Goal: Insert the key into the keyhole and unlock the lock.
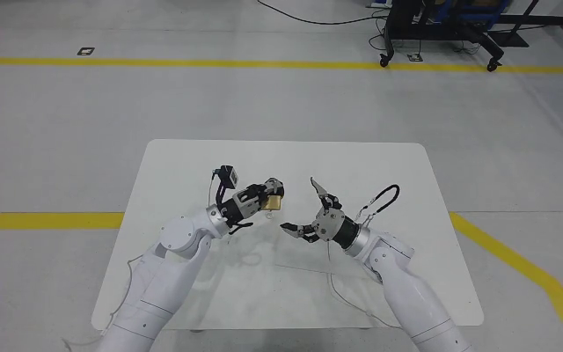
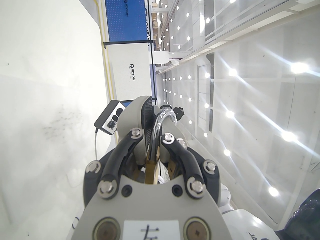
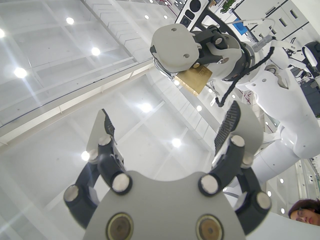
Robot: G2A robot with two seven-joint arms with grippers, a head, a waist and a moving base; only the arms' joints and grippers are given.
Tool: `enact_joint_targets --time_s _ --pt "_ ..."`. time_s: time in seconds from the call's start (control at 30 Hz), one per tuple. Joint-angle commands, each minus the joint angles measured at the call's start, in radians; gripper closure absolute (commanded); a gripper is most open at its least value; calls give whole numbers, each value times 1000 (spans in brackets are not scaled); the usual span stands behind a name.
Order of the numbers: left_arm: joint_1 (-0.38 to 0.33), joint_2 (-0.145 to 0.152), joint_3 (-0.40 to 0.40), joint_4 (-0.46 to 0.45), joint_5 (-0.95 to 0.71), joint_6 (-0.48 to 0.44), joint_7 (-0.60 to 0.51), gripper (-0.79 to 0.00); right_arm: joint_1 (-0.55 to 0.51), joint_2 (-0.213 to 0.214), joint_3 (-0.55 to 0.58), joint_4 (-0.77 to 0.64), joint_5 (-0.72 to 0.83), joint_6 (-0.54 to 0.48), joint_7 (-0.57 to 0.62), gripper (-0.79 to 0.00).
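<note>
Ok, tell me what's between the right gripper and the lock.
Nothing. In the top view the stretch from the open right gripper to the lock in the left gripper is bare, table beneath; the right wrist view agrees.

Bright ceiling lamps (image 2: 297,67) flare; wrist views bulge

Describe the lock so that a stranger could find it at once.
Above the white table, the left gripper and right gripper face each other. The left one is shut on the lock, a brass block with a silver shackle; the right one is open and holds nothing.
</note>
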Motion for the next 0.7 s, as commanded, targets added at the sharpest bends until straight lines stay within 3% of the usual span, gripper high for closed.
enact_joint_targets --time_s 0.0,0.2,0.27,0.37,0.43,0.53,0.67 --pt "-1 0 0 1 2 3 1 0 0 0 0 0 0 0 0 -785" --pt "-4 -1 -1 4 3 8 5 0 -1 0 -2 -6 -7 -1 0 -785" --pt "-5 -1 -1 5 5 12 5 0 -4 7 7 -29 -64 -2 25 -785" --pt "-6 -1 0 7 7 18 6 0 -34 25 56 -65 -218 -92 64 -785" --pt "-8 -2 2 8 8 23 5 0 -71 37 115 -95 -310 -208 79 -785" --pt "-12 -2 8 11 19 34 5 0 -159 45 199 -151 -422 -477 53 -785" --pt "-22 -4 24 20 45 58 10 0 -263 47 277 -194 -624 -778 -56 -785"
